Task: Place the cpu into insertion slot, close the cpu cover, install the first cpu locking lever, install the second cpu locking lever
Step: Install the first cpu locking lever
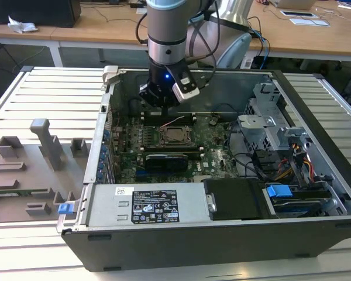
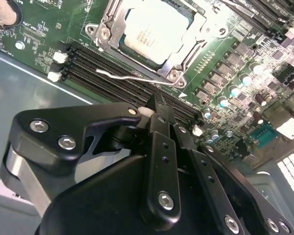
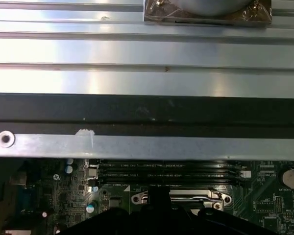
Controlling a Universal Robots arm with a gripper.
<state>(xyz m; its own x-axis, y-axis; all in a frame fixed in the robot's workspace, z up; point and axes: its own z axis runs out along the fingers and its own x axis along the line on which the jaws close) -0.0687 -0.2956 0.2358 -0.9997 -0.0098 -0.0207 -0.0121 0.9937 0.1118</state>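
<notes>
The cpu (image 2: 154, 32) lies flat in the insertion slot on the green board, its silver-grey top showing through the window of the cpu cover (image 2: 111, 27), which is down around it. In the exterior view the cpu (image 1: 175, 136) sits mid-board. A thin silver locking lever (image 2: 130, 77) runs along the socket's edge beside the memory slots, its curved end free. My gripper (image 2: 157, 104) hovers above and apart from that lever, fingers shut with nothing between them. The exterior view places the gripper (image 1: 162, 102) just behind the socket, near the case's back wall.
Long black memory slots (image 2: 112, 68) lie between gripper and socket. The open case holds a power supply (image 1: 146, 205) at the front and a drive cage (image 1: 269, 126) on the exterior view's right. The case wall (image 3: 147, 112) is close. A grey fixture tray (image 1: 29, 170) lies outside.
</notes>
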